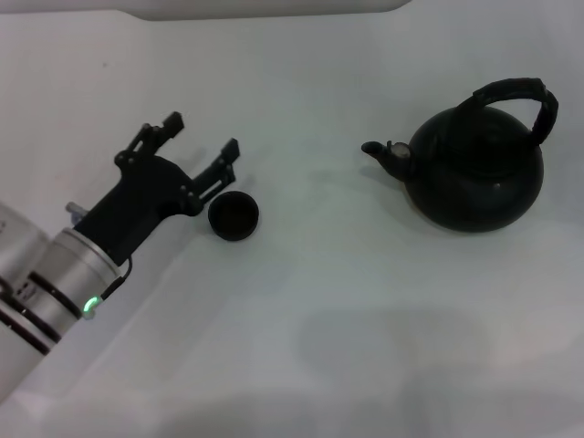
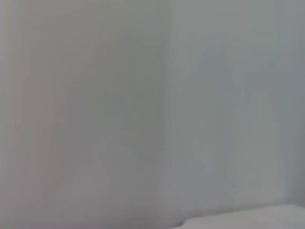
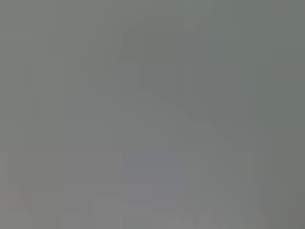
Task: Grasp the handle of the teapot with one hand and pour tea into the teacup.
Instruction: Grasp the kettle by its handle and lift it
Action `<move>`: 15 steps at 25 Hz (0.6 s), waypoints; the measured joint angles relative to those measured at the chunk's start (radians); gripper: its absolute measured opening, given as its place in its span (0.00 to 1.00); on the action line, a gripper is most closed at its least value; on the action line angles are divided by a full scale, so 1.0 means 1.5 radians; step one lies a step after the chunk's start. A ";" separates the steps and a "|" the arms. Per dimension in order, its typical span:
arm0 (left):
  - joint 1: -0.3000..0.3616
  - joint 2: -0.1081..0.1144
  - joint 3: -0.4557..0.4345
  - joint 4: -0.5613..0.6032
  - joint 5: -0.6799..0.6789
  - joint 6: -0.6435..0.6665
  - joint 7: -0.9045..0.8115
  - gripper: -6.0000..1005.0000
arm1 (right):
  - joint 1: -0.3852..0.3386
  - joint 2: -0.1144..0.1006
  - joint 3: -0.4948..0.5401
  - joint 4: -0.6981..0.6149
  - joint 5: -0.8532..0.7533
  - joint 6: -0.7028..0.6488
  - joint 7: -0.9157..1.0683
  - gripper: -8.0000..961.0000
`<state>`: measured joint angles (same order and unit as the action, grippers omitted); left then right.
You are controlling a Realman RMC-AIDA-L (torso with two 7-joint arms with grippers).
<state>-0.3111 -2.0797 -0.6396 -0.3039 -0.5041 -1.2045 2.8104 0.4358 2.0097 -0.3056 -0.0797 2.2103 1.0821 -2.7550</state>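
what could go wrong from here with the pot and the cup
1. The left gripper is open with one finger well above the height of the tiny round dark teacup; a small sweep on the way down could knock or slide it.
2. The large round black teapot stands well to the right, its arched ridged handle untouched, and the right gripper is out of view, so no grasp is set up yet.
3. The spout points toward the teacup but stands far from it, so tea poured early would hit the white table.
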 joint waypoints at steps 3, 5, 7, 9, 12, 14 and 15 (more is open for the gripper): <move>0.006 0.001 -0.001 0.000 -0.037 -0.011 -0.011 0.86 | -0.001 0.000 0.012 0.013 0.003 0.020 0.005 0.77; 0.012 0.000 -0.001 0.000 -0.075 -0.019 -0.013 0.86 | -0.002 0.001 0.016 0.022 0.005 0.028 0.032 0.77; 0.020 -0.001 -0.001 0.001 -0.121 -0.028 -0.014 0.86 | -0.003 0.000 0.017 0.023 0.005 0.030 0.069 0.77; 0.026 -0.001 -0.001 0.001 -0.155 -0.036 -0.018 0.86 | -0.005 0.000 0.012 0.018 0.003 0.034 0.098 0.77; 0.032 0.000 -0.001 0.005 -0.187 -0.047 -0.027 0.86 | -0.009 0.000 -0.006 0.005 -0.005 0.035 0.113 0.77; 0.034 0.000 -0.001 0.015 -0.211 -0.056 -0.031 0.86 | -0.012 0.000 -0.035 -0.012 -0.016 0.033 0.126 0.77; 0.036 0.000 -0.001 0.019 -0.224 -0.060 -0.033 0.86 | -0.015 -0.001 -0.054 -0.025 -0.023 0.030 0.144 0.77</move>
<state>-0.2572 -2.0791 -0.6410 -0.2754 -0.8400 -1.2938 2.7614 0.4134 2.0089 -0.3873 -0.1173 2.1761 1.1264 -2.5394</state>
